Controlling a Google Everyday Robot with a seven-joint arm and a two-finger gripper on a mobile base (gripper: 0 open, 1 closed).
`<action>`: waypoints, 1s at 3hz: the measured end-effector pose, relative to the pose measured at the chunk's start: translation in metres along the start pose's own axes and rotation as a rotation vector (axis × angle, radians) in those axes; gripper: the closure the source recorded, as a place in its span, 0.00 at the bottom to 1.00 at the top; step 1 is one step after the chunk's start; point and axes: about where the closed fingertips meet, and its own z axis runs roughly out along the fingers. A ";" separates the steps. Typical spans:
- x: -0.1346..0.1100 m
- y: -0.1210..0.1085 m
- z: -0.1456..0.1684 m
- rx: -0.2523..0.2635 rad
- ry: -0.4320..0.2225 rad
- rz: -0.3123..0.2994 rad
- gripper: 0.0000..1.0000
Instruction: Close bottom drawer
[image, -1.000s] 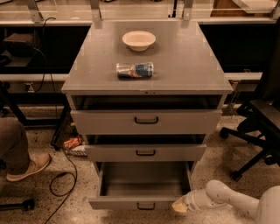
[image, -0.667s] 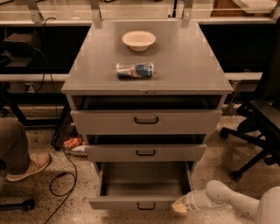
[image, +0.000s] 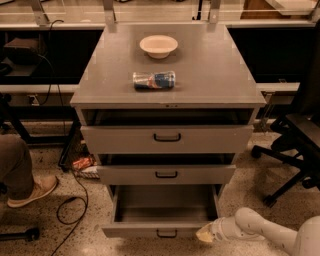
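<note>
Beside bottom drawer (image: 140, 231) front, right end | jaws | drawer open

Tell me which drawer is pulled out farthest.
The bottom drawer, gripper at its front right corner: its whole tray shows; the top drawer and middle drawer are barely ajar.
</note>
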 end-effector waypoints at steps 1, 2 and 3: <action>-0.011 -0.014 0.005 0.016 -0.035 -0.029 1.00; -0.011 -0.016 0.006 0.021 -0.037 -0.028 1.00; -0.012 -0.032 0.013 0.052 -0.052 -0.025 1.00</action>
